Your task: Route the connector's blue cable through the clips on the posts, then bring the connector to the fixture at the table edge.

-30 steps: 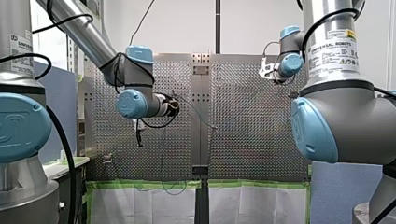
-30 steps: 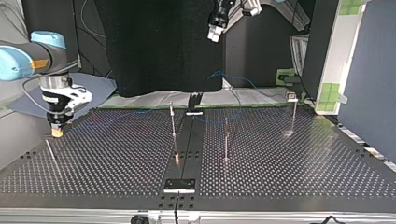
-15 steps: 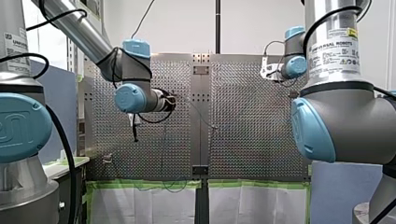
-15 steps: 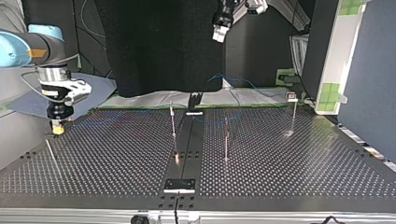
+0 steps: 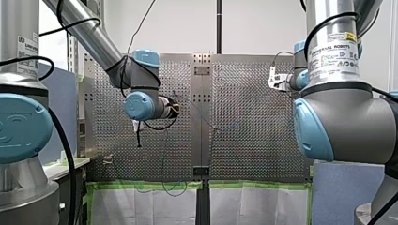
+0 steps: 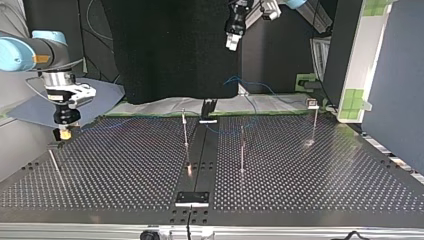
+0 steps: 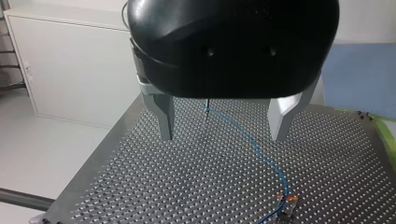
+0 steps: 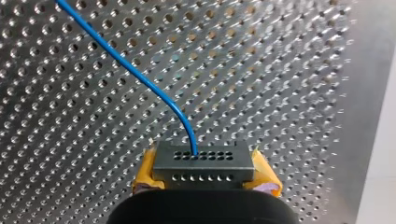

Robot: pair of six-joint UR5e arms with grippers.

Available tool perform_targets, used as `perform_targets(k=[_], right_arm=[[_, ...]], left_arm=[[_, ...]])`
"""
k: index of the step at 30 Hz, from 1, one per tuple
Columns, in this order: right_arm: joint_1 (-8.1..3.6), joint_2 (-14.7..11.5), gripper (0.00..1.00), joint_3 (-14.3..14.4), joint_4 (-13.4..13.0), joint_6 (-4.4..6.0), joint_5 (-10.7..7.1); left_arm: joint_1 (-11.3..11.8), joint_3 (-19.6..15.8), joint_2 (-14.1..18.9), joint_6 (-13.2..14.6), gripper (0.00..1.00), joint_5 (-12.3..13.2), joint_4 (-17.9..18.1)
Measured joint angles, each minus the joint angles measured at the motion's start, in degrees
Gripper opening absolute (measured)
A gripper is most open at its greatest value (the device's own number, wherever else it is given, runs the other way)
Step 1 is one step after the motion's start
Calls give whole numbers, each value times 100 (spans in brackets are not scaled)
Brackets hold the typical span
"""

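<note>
Since a second ago my right gripper [image 6: 63,134] has moved slightly towards the arms' side near the worktop [image 6: 325,190] left edge in top view, jaws clamped on the one connector [image 8: 203,161] trailing one blue cable [image 8: 140,79]; four posts [image 6: 242,150] stand on the worktop; my left gripper [image 7: 222,135] hangs high, jaws wide

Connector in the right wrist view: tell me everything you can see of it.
The connector is a dark grey rectangular block, plastic by its look, with two rows of small holes on its face. The blue cable leaves one upper-row hole and curves away over the perforated table. My right gripper clamps its sides between yellow pads.
</note>
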Motion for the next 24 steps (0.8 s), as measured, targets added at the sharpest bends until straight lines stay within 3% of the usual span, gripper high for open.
perform_targets(k=[3,11,16,21,24], right_arm=[[-113,121,0,2,-140,-44,-141],[-534,214,0,4,-574,19,-573],[-753,225,0,3,-792,42,-791],[-1004,259,0,3,-957,105,-1049],[-1095,275,0,6,-938,95,-1187]], left_arm=[[30,10,97,-16,100,-7,-37],[161,88,381,3,100,-53,-380],[117,127,221,100,100,-148,-450],[92,133,1,70,100,-200,-274],[121,134,-159,27,100,-193,-110]])
